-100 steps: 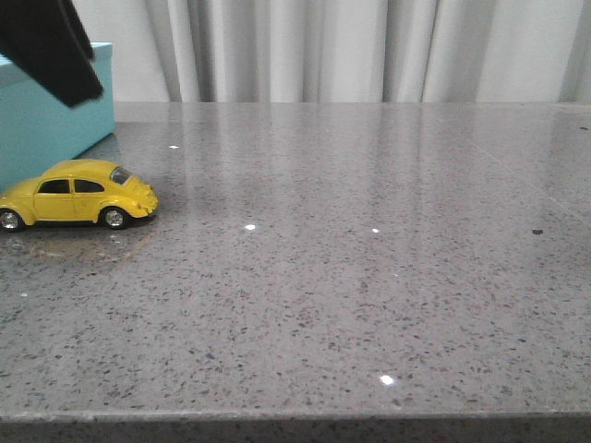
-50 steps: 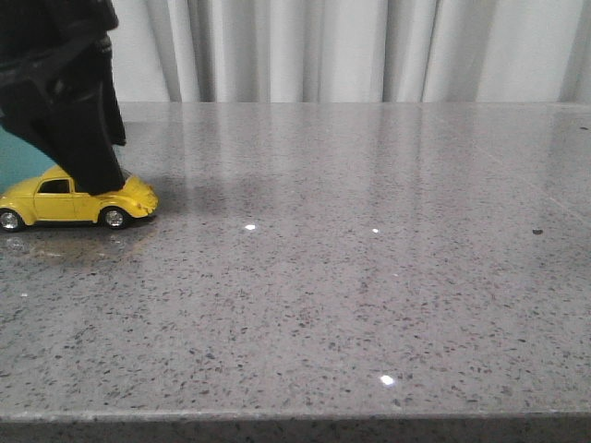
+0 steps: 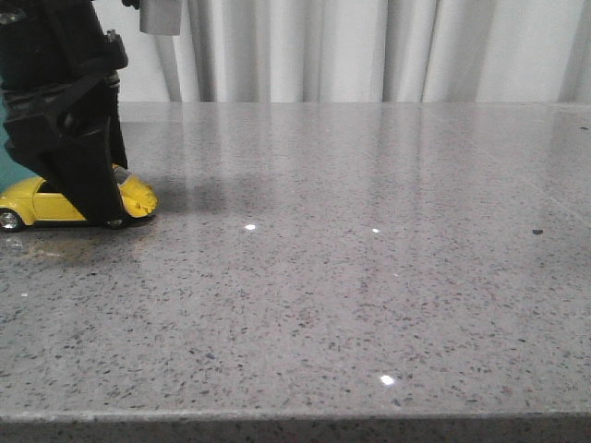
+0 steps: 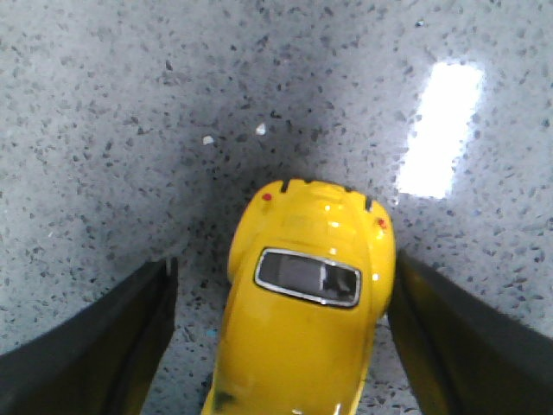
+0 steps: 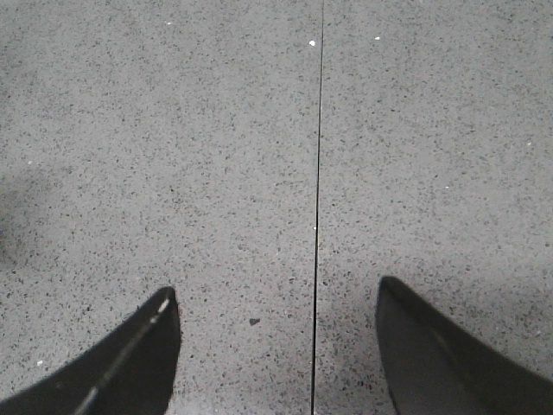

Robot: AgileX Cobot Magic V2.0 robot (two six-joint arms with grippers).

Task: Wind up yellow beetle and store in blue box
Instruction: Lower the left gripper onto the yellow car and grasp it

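The yellow beetle point(image 4: 302, 320) stands on the grey speckled table at the far left, its tail pointing right in the front view. My left gripper point(image 4: 283, 259) is open and lowered over it, one black finger on each side of the body. A gap shows on one side, while the other finger point(image 4: 458, 337) lies close against the car. In the front view the gripper point(image 3: 92, 208) covers the car's middle, leaving the nose point(image 3: 37, 205) and tail showing. Only a sliver of the blue box point(image 3: 4, 148) shows behind the arm. My right gripper point(image 5: 276, 288) is open over bare table, holding nothing.
White curtains point(image 3: 369, 51) hang behind the table. The table's front edge point(image 3: 295, 417) runs along the bottom of the front view. A thin dark seam point(image 5: 317, 216) crosses the tabletop under my right gripper.
My left gripper has come down from the upper left onto the beetle and now straddles it, hiding most of the blue box. The beetle has not moved.
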